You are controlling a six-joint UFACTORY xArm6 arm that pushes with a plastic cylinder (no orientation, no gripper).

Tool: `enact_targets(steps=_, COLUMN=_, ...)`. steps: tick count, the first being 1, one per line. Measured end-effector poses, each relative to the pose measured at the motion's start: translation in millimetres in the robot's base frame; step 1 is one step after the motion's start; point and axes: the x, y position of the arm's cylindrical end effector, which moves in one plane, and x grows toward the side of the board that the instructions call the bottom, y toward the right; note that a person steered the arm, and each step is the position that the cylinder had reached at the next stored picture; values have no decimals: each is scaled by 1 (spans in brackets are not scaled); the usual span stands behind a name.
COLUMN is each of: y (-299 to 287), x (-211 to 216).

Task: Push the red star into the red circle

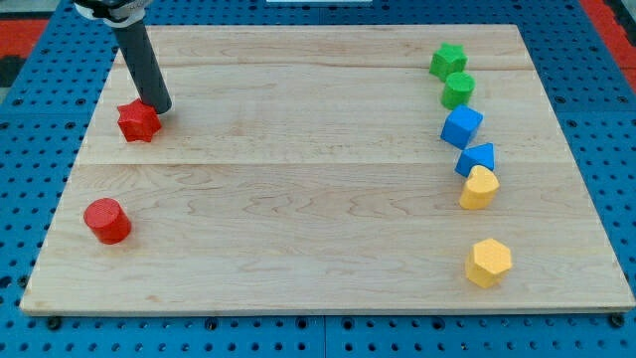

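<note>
**Star could slip sideways off the rod before it reached the circle**

You had a wooden board (328, 199) on a blue perforated table (20, 179), and nearly all of it between the two red pieces was bare. Along the view's right ran a loose column of bystanders, well apart from the work: a green star (448, 61), a green cylinder (458, 90), a blue cube (462, 126), a blue wedge-like block (477, 159), a yellow block (479, 188) touching it, and a yellow hexagon (489, 263) lower down.

The red star (138, 121) sat near the view's top left. The red circle (107, 220) stood below it and a little to the view's left, apart from it.

There were no fingers to open or close; your arm ended in a plain rod, and my tip (159, 107) rested against the star's upper right side.

I judged the risk this way: a star's points give uneven contact, so an off-centre push could have spun it and let it slide past the circle. Pushing too far left risked the board's edge.
</note>
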Motion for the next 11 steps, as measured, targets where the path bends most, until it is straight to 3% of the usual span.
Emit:
enact_targets(steps=1, y=-18, x=0)
enact_targets(steps=3, y=-19, x=58)
enact_targets(steps=4, y=-10, x=36)
enact_targets(steps=5, y=-46, x=39)
enact_targets(steps=7, y=-38, x=119)
enact_targets(steps=11, y=-41, x=120)
